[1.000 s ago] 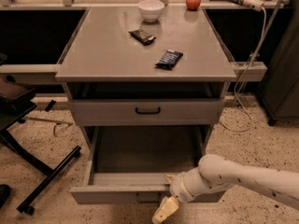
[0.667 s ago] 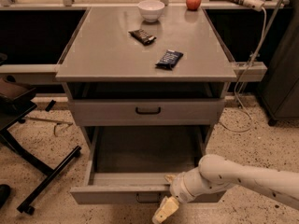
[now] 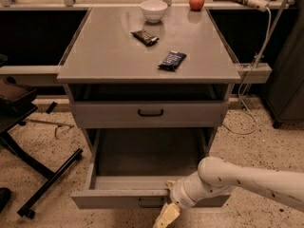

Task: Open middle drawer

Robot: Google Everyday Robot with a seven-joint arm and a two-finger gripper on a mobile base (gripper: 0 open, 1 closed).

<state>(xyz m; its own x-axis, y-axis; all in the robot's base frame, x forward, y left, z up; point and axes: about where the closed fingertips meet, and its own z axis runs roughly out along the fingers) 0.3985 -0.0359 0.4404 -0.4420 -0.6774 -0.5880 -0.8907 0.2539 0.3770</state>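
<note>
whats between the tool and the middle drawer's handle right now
Nothing. In the camera view the tool hangs just below the front of the pulled-out middle drawer, slightly right of its black loop handle, with only bare drawer front between them.

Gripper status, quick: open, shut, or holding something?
Gripper: at the front edge of the pulled-out middle drawer; it is open, holding nothing.

gripper (image 3: 164, 216) before middle drawer (image 3: 118, 198), bowl (image 3: 154, 9) on tabletop (image 3: 109, 56)
</note>
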